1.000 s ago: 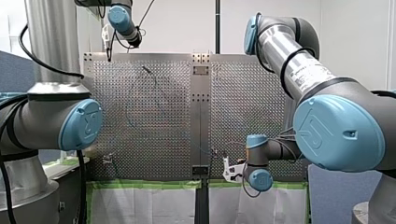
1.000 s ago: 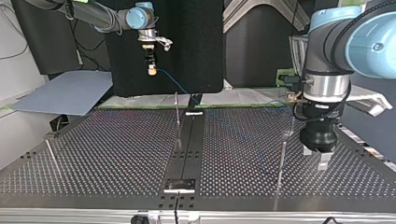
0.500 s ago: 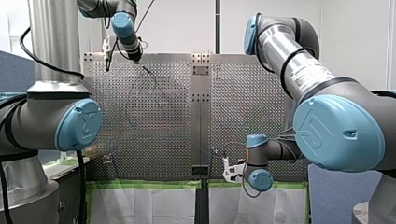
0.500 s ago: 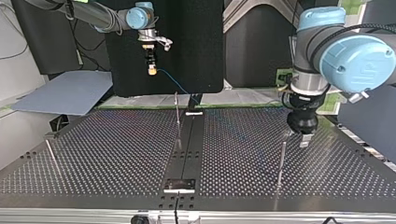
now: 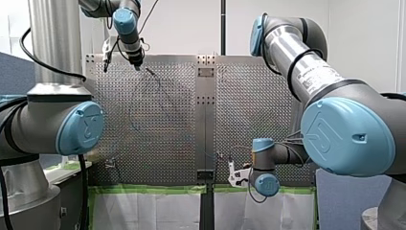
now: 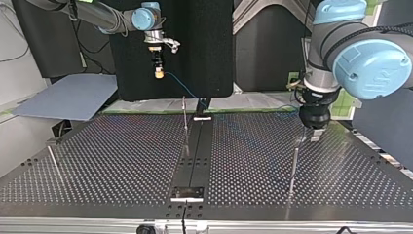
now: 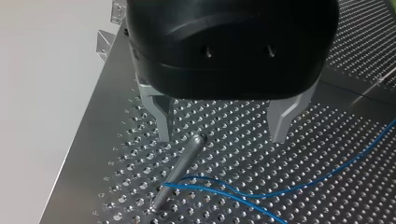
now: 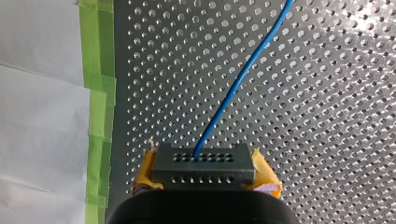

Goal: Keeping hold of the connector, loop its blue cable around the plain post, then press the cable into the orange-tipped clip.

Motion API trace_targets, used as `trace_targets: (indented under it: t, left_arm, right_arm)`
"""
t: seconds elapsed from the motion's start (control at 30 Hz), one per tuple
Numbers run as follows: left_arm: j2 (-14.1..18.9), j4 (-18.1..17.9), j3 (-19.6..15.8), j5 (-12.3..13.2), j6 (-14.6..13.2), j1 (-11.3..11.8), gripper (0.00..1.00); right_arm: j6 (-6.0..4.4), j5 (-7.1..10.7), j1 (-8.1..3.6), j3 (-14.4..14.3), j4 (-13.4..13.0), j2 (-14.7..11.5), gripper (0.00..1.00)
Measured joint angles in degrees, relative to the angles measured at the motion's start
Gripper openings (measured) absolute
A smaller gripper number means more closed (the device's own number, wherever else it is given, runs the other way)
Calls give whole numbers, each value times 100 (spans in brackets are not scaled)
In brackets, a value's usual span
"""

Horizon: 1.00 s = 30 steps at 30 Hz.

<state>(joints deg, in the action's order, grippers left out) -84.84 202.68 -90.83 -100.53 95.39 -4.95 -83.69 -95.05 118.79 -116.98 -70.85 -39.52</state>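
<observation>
Your right gripper [image 8: 203,173] is clamped on the connector [image 8: 203,162] held up near the table's green-taped edge, and the blue cable [image 8: 233,93] bends beside the plain post [image 7: 180,170] at far left, under your wide-spread left gripper [image 7: 223,133], so finishing the loop and pressing into the orange-tipped clip look left.

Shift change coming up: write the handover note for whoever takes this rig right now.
Right gripper: shut on the connector with its yellow pads, held up off the table.
Left gripper: open and empty, over the plain post, whose tip shows between the fingers.
Blue cable: runs from the connector out across the table; a bend of it lies at the post's base.
Done: connector gripped.
Left: I cannot tell whether the bend truly goes round the post, so check the loop. Then press the cable into the orange-tipped clip, which I cannot make out in these views.
</observation>
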Motion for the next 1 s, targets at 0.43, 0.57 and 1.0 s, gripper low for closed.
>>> trace_targets:
  t: [0.43, 0.57, 1.0]
  left_arm:
    - [38, 36, 6, -82, 8, 1, 99]
    - [66, 36, 6, -233, 10, 1, 99]
    - [79, 15, 7, -256, -22, -39, 99]
  right_arm:
    - [0, 3, 5, 5, 14, 0, 0]
    - [0, 2, 7, 5, 28, 0, 0]
    - [3, 3, 8, 12, 41, -7, 0]
